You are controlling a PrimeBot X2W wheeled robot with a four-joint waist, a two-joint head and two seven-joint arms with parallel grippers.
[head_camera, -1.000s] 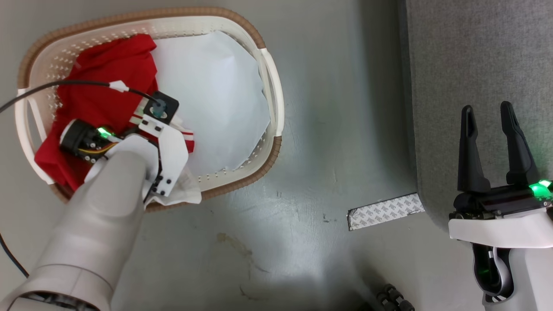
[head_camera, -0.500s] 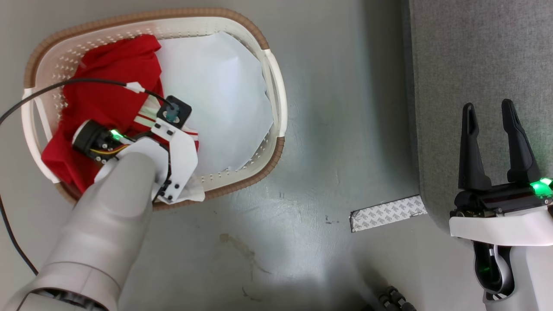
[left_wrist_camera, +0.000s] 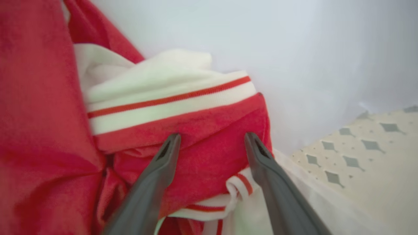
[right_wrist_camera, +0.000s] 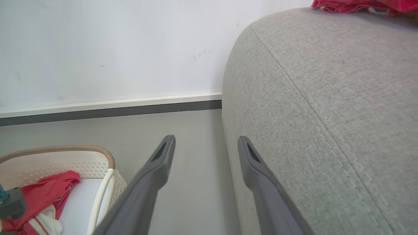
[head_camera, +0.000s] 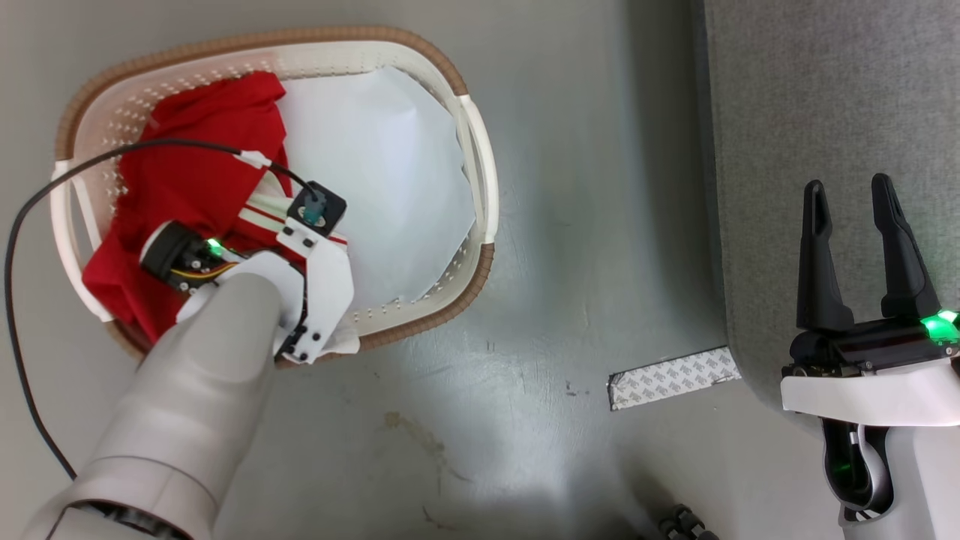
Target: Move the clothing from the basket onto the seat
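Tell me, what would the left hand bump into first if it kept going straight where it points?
The red clothing with white stripes, in the basket. The left hand is open, with a red fold between its fingers, probably touching, though depth is hard to judge.

No legible text, label, brand or number found. Strip of tape [head_camera: 673, 377] on the floor [head_camera: 570, 225] carries a repeating grey print, too small to read.

Staged home setup, likely a lab. Grey sofa [head_camera: 825, 90], laundry basket [head_camera: 300, 35]; bare grey floor [head_camera: 540, 285] with a tape strip [head_camera: 671, 377].
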